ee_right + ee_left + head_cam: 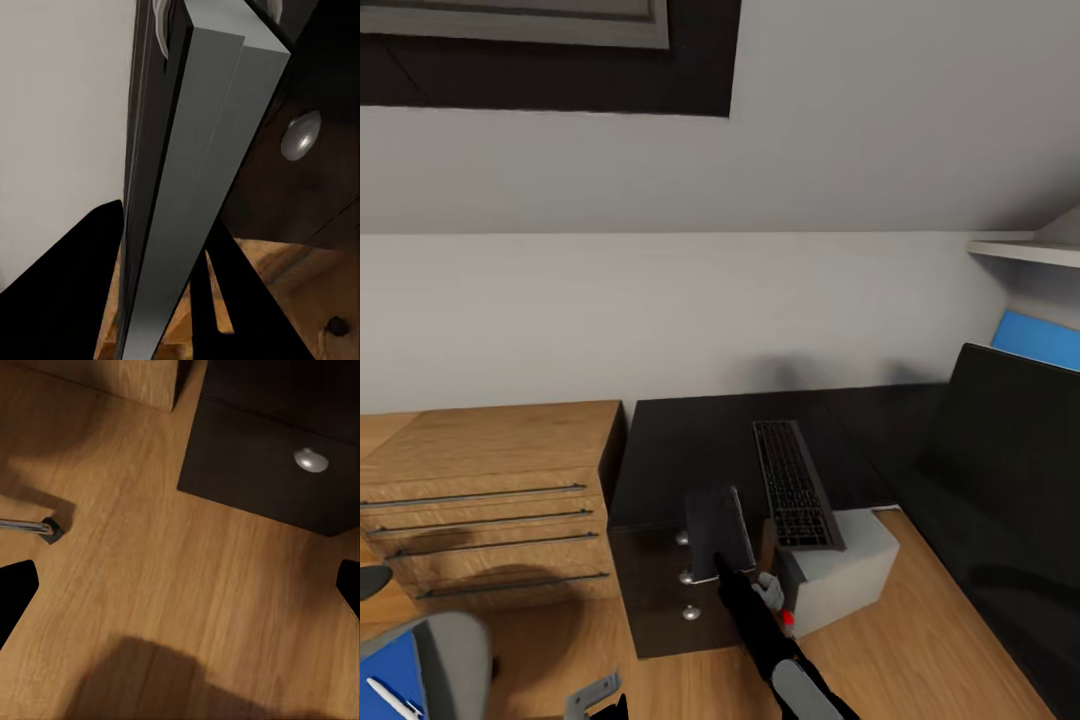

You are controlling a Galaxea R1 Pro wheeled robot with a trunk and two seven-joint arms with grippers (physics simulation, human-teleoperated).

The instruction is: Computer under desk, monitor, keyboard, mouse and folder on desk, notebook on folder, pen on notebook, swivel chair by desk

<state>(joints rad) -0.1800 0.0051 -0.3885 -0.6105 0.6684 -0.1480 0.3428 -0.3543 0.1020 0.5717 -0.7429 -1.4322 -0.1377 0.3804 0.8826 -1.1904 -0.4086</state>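
My right gripper (728,567) is shut on the grey notebook (718,528), holding it upright in front of the black desk (680,450) and its drawer unit; the right wrist view shows the notebook (187,187) edge-on. The keyboard (794,487) lies on the desk. Its near end reaches the front edge above the light-grey computer (850,570) on the floor. The black monitor (1010,480) stands at the right. At the lower left, the blue folder (388,672) with the white pen (388,698) lies on the grey swivel chair (458,655). My left gripper (180,592) hangs open over the floor.
A light-wood drawer chest (480,480) stands left of the desk. Round silver knobs (310,459) mark the desk drawers. A chair castor (49,529) rests on the wood floor near my left gripper. A blue wall panel (1040,338) and a white shelf (1025,250) sit at the right.
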